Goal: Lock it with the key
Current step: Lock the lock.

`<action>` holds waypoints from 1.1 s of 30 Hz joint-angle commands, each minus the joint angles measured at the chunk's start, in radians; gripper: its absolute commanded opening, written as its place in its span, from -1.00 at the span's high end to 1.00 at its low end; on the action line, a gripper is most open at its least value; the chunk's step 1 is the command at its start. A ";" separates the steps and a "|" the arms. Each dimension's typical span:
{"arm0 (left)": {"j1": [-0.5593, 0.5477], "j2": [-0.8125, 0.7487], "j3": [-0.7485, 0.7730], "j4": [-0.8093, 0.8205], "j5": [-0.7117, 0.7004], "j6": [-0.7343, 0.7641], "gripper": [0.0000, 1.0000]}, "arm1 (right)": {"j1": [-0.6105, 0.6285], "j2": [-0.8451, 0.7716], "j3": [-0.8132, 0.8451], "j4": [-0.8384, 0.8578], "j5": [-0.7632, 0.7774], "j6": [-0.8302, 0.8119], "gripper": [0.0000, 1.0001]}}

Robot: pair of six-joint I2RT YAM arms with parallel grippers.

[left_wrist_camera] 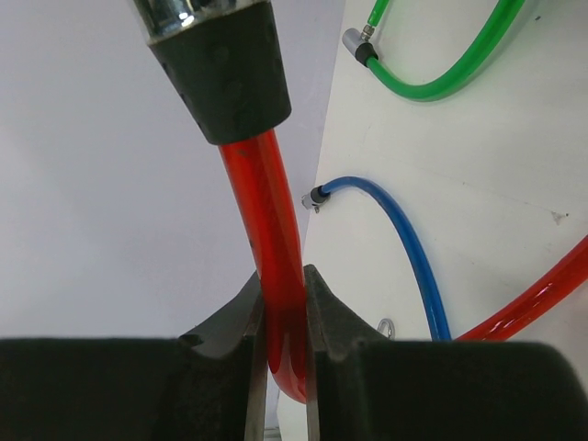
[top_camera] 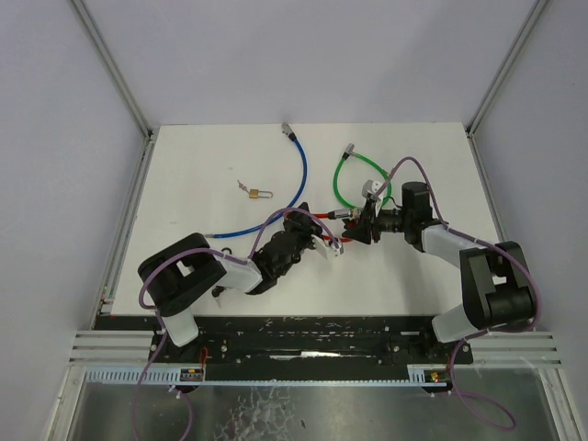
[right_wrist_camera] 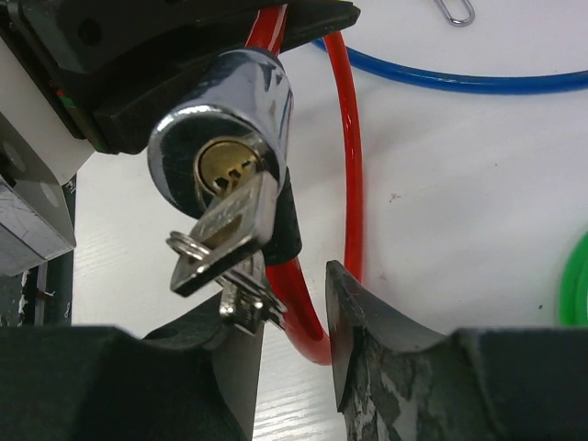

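Observation:
The red cable lock is held up above the table's middle. My left gripper is shut on its red cable, just below the black collar and chrome lock body. In the right wrist view the chrome lock body shows a brass keyway with a silver key in it. A second key hangs from the ring against a finger of my right gripper. My right gripper is open just below the key, with the red cable passing between the jaws. It faces the left gripper.
A blue cable curves across the back left and a green cable loops behind the right gripper. A small brass padlock lies left of the blue cable. The table's walls rise at the back and sides.

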 commanded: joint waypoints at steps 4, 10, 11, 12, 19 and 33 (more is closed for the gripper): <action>0.002 0.020 -0.005 -0.045 -0.036 0.002 1.00 | -0.020 -0.031 0.115 -0.300 -0.007 -0.234 0.04; 0.003 0.028 0.013 -0.066 -0.049 -0.015 1.00 | -0.051 -0.025 0.149 -0.463 0.002 -0.400 -0.10; 0.002 0.030 0.015 -0.068 -0.051 -0.016 1.00 | -0.061 -0.025 0.149 -0.474 0.000 -0.407 -0.12; 0.002 0.031 0.017 -0.070 -0.054 -0.019 1.00 | -0.070 -0.026 0.152 -0.494 0.001 -0.429 -0.13; 0.002 0.035 0.020 -0.063 -0.065 -0.020 1.00 | -0.146 -0.084 0.142 -0.655 0.069 -0.653 -0.17; 0.001 0.037 0.025 -0.076 -0.062 -0.023 1.00 | -0.294 -0.226 0.473 -1.040 -0.198 -0.402 -0.15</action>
